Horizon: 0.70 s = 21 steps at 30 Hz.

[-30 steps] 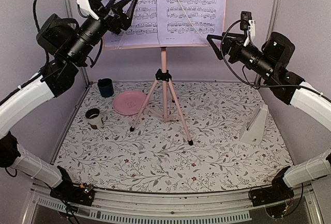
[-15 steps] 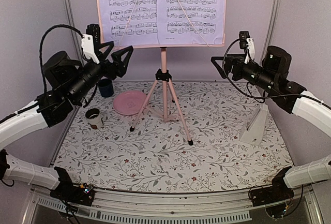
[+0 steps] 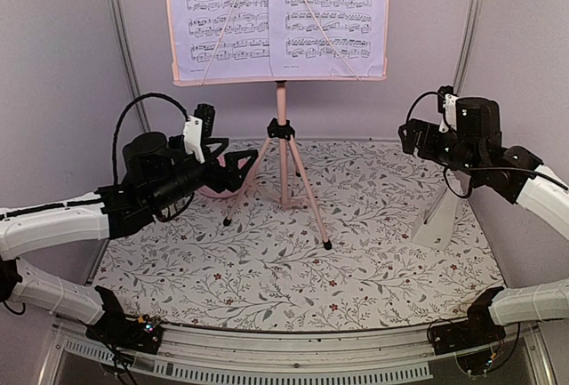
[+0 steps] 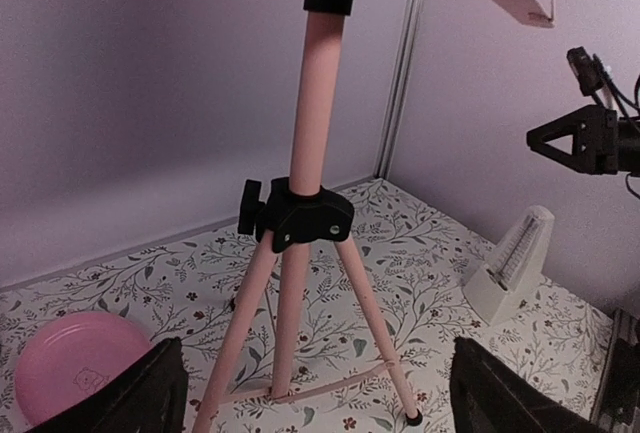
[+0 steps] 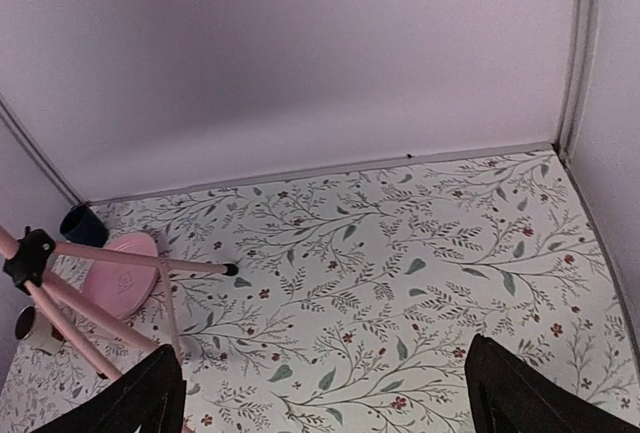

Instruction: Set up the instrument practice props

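Pink music stand (image 3: 282, 149) stands mid-desk (image 3: 267, 287) holding sheet music (image 3: 280, 12). Left end effector (image 3: 240, 164), spread and empty, hovers just left of its tripod. Right end effector (image 3: 411, 139), also spread, hangs clear of the white metronome (image 3: 437, 216).

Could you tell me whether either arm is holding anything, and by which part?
Nothing is held; the left end effector and the right end effector are both open and empty.

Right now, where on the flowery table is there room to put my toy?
The table is bare along the front, between the music stand and the near edge. Also bare: the patch between the stand and the metronome. Back left is crowded: pink plate, left claw.
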### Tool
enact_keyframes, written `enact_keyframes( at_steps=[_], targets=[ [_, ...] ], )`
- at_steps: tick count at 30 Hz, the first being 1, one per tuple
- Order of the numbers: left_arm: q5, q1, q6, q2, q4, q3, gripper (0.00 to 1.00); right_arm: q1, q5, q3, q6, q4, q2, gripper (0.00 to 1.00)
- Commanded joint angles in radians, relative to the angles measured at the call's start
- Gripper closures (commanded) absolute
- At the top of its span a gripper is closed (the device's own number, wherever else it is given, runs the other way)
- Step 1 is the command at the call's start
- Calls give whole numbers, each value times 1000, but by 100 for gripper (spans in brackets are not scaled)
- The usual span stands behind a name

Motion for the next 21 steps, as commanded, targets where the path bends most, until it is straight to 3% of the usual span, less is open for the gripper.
enact_keyframes(
  at_steps=[1, 8, 15, 21],
  targets=[
    [64, -3, -40, 21, 95, -19, 9, -4, 247, -8, 114, -141, -30, 1],
    [51, -2, -31, 71, 95, -23, 9, -15, 392, 45, 283, -339, 92, 1],
    [41, 7, -55, 91, 110, -33, 9, -106, 462, 71, 507, -525, 177, 1],
    [63, 21, -65, 110, 113, -27, 9, -111, 466, 52, 566, -533, 225, 1]
  ],
)
